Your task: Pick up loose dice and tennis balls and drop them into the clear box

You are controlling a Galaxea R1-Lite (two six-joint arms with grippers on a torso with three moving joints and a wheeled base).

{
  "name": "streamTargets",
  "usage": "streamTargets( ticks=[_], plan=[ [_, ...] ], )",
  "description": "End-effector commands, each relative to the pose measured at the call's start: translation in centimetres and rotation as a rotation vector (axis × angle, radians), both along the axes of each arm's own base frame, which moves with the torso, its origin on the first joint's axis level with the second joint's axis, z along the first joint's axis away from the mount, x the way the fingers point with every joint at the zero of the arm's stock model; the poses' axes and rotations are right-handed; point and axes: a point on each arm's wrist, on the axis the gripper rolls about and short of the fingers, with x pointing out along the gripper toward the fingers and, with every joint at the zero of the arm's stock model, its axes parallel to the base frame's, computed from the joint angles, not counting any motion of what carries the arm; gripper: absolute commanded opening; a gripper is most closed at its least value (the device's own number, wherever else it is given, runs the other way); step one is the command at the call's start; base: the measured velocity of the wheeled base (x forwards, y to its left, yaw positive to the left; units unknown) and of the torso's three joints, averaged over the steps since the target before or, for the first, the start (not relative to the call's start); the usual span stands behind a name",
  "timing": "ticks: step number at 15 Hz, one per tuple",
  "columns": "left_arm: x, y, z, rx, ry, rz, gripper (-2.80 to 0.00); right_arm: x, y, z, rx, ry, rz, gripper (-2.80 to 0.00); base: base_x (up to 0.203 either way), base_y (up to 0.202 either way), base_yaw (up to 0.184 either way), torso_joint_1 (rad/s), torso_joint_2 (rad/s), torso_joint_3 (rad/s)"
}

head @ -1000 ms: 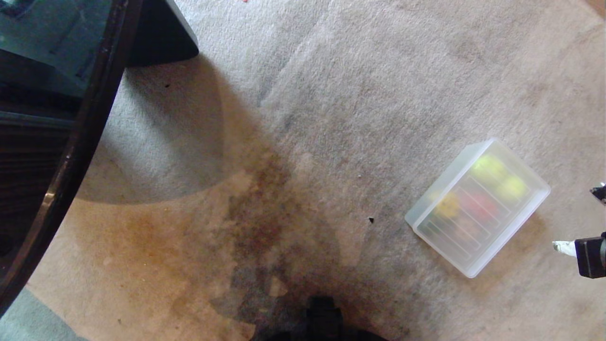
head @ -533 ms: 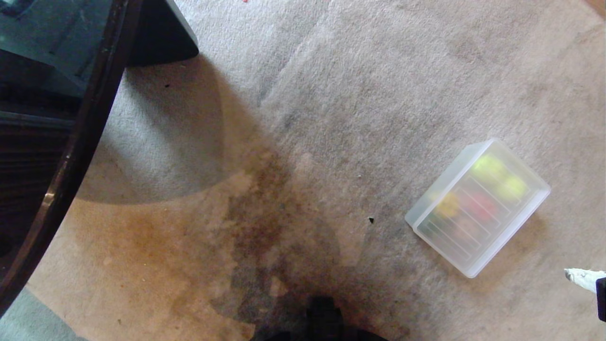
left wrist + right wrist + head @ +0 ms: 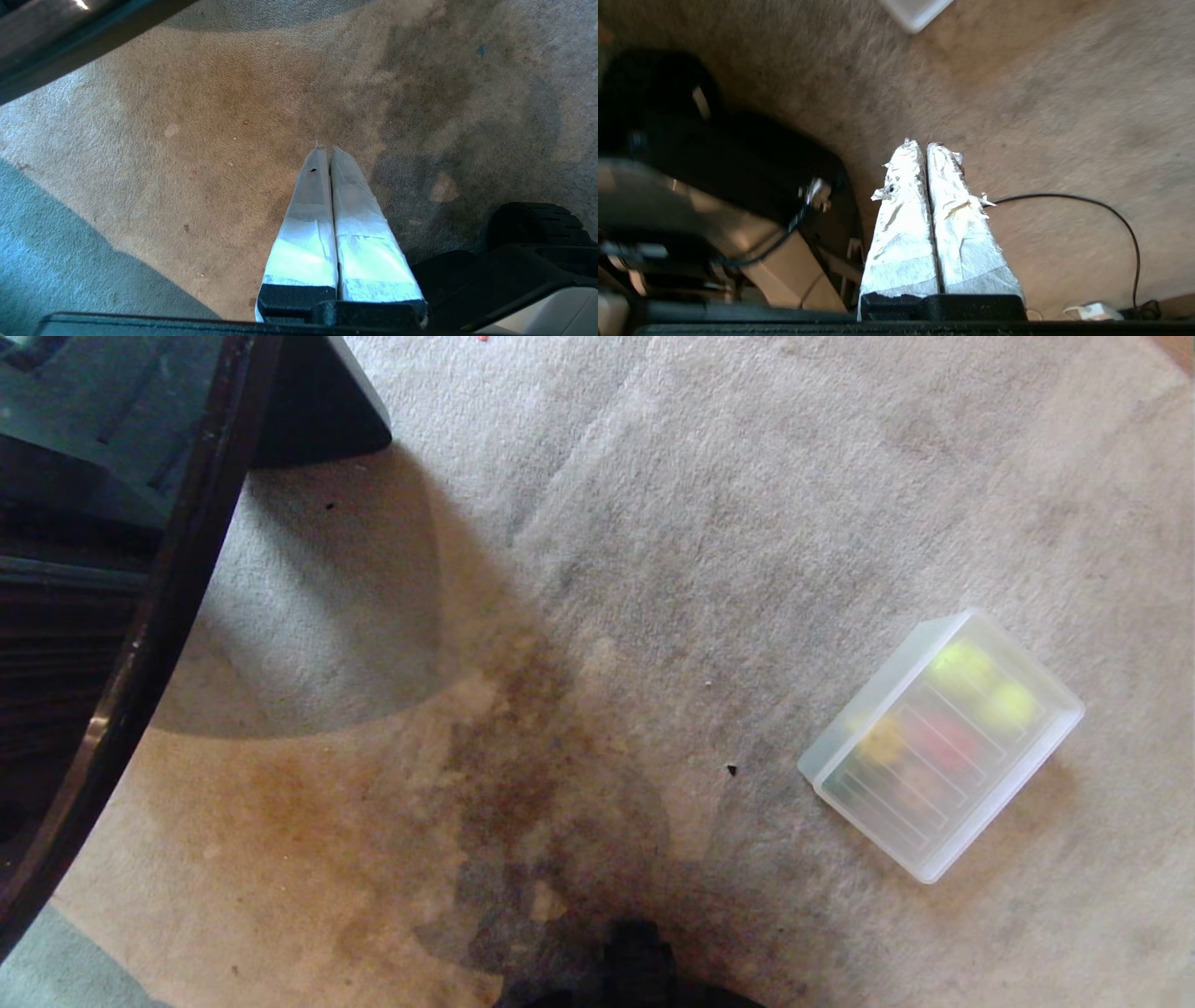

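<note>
The clear box (image 3: pixel 941 745) sits on the carpet (image 3: pixel 709 523) at the right, lid on, with two tennis balls (image 3: pixel 985 683) at its far end and dice (image 3: pixel 910 742) showing as yellow and red blurs nearer; no loose piece shows on the floor. The task looks finished, so the sensible move is to park both arms clear of the box without nudging it. The right pincer (image 3: pixel 923 145) hangs above bare carpet near the box's corner, its taped fingers pressed together and empty. The left pincer (image 3: pixel 324 150) is likewise closed on nothing over the stained patch. The carpet is beige with a broad brown stain; dark furniture (image 3: pixel 112 569) stands at the far left, and a black cable (image 3: pixel 1101 210) trails by the right arm.
</note>
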Motion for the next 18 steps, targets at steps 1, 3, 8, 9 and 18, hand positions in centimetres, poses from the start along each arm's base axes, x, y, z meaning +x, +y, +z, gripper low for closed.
streamTargets(
  ticks=[1,3,8,9,18],
  plan=[
    [0.01,0.0,-0.04,0.0,0.002,0.0,-2.8,-2.15,0.25,-1.84,-0.023,-0.093,0.02,-2.8,0.0,0.0,0.0,0.0,0.0,0.0],
    [0.01,0.0,-0.04,0.0,0.002,0.0,-2.8,-2.15,0.25,-1.84,-0.023,-0.093,0.02,-2.8,0.0,0.0,0.0,0.0,0.0,0.0],
    [0.01,0.0,-0.04,0.0,0.002,0.0,-2.8,-2.15,0.25,-1.84,-0.023,-0.093,0.02,-2.8,0.0,0.0,0.0,0.0,0.0,0.0],
    [0.01,0.0,-0.04,0.0,0.002,0.0,-2.8,-2.15,0.25,-1.84,-0.023,-0.093,0.02,-2.8,0.0,0.0,0.0,0.0,0.0,0.0],
    [0.01,0.0,-0.04,0.0,0.002,0.0,-2.8,-2.15,0.25,-1.84,-0.023,-0.093,0.02,-2.8,0.0,0.0,0.0,0.0,0.0,0.0]
  ],
)
